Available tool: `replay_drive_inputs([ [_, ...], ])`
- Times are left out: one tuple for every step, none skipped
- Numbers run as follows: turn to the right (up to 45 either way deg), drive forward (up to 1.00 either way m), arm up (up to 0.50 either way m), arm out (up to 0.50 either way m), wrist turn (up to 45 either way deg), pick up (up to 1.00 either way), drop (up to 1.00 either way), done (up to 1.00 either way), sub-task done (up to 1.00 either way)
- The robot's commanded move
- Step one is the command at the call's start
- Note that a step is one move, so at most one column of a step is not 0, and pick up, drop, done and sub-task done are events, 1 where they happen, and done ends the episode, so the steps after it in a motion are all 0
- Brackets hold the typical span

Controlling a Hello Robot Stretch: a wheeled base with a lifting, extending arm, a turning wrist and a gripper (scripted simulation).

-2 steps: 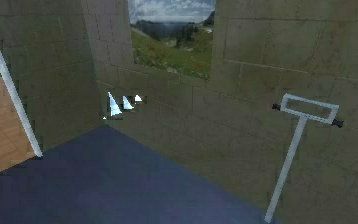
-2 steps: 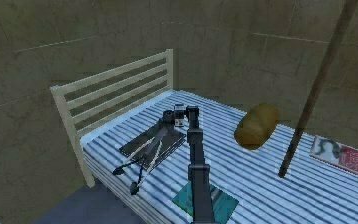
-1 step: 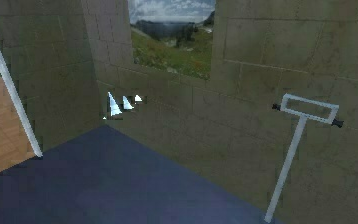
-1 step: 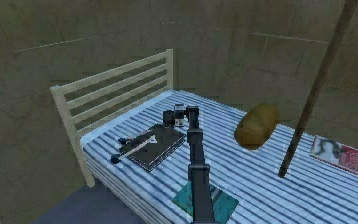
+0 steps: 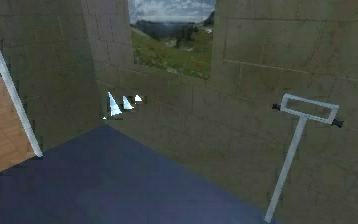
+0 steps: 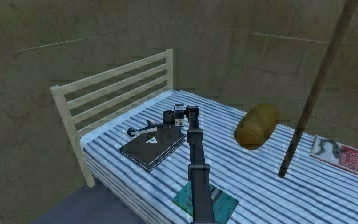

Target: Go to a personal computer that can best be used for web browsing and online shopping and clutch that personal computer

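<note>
One bed (image 6: 287, 185) with a blue-and-white striped cover is sitting in the arm side view, its pale wooden slatted headboard (image 6: 112, 90) standing at the view's left against an olive wall (image 6: 47, 40). The arm (image 6: 197, 165) is spanning from the bottom edge up over the cover, with the gripper (image 6: 139, 131) pointing toward the view's left, near the headboard. A dark slab (image 6: 152, 150), flat and squarish, reading as a closed laptop, is lying on the cover right at the gripper's far end, just below the fingers. Whether the fingers are over it, beside it or touching it: cannot tell. Finger state: cannot tell either, and since the slab is resting on the bed at the gripper, cannot tell whether anything is being held. A brown rounded cushion (image 6: 257, 125) is sitting on the bed to the arm's right, well apart from the slab. A dark pole (image 6: 317, 90) is running from the top right corner down to the cover. A magazine (image 6: 339, 155) is lying flat near the view's right edge. In the forward view, a landscape panel (image 5: 172, 35) is showing on the tiled wall (image 5: 267, 50), a dark blue floor (image 5: 107, 180) is running up to it, a white bar (image 5: 12, 85) is showing at the left, and a white stand (image 5: 292, 150) with a rectangular head is standing at the right.
</note>
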Motion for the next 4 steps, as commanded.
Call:
replay_drive_inputs([
  [0.0, 0.00, 0.00, 0.00, 3.0, 0.00, 0.00, 0.00, 0.00],
  [0.0, 0.00, -0.30, 0.00, 0.0, 0.00, 0.00, 0.00, 0.00],
  [0.0, 0.00, 0.00, 0.00, 0.0, 1.00, 0.00, 0.00, 0.00],
  [0.0, 0.00, 0.10, 0.00, 0.0, 0.00, 0.00, 0.00, 0.00],
])
